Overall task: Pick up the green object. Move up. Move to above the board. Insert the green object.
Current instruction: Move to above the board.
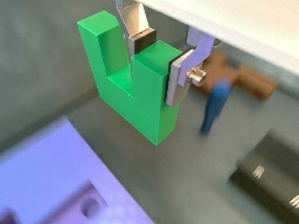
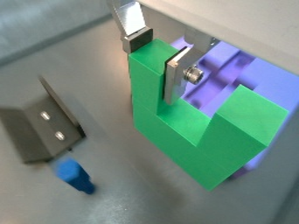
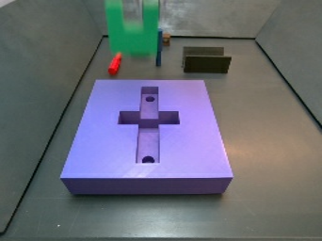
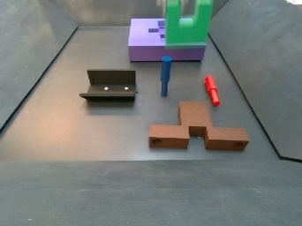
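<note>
Wrist views: we see the gripper [image 1: 160, 58] closed on one prong of the green object [image 1: 131, 83], silver fingers [image 2: 177, 72] clamping it, prongs pointing up toward the wrist, thick base hanging down; the purple board [image 2: 251, 74] lies below and the fixture [image 2: 41, 127] sits on the grey floor. Side views: the green object [image 3: 130, 28] hangs clear of the floor beyond the board [image 3: 176, 141], long axis vertical. A blue peg [image 4: 167, 76] stands upright, a red peg [image 4: 213, 89] lies flat, a brown block [image 4: 196, 128] nearer, grey walls around.
</note>
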{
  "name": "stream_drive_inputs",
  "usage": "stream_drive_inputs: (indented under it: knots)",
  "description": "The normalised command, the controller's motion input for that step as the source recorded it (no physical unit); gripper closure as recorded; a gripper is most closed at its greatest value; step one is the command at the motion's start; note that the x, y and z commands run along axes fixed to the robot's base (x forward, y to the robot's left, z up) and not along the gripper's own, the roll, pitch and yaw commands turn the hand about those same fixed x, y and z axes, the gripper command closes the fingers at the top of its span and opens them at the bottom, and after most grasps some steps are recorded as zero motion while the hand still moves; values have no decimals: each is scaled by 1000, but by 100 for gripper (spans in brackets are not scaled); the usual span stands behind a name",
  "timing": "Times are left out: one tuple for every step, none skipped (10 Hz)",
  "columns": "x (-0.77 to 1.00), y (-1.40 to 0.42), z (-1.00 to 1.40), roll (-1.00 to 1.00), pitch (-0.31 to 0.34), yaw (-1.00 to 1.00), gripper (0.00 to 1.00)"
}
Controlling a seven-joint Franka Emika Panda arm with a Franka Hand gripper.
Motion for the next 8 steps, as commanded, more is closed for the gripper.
stream_drive_inputs:
  knots:
    - [-3, 4, 1400, -5, 7, -4, 100]
    - [47, 0, 1400, -6, 50, -4, 100]
    - [24, 1, 666, -9, 84, -3, 100]
    - [32, 1, 379, -12, 71, -3, 100]
    - [163, -1400, 355, 89, 93, -342, 100]
    - [150, -1400, 309, 108, 101, -303, 100]
    - [180, -1400, 305, 113, 118, -168, 100]
    - [249, -1400, 315, 50, 146, -77, 100]
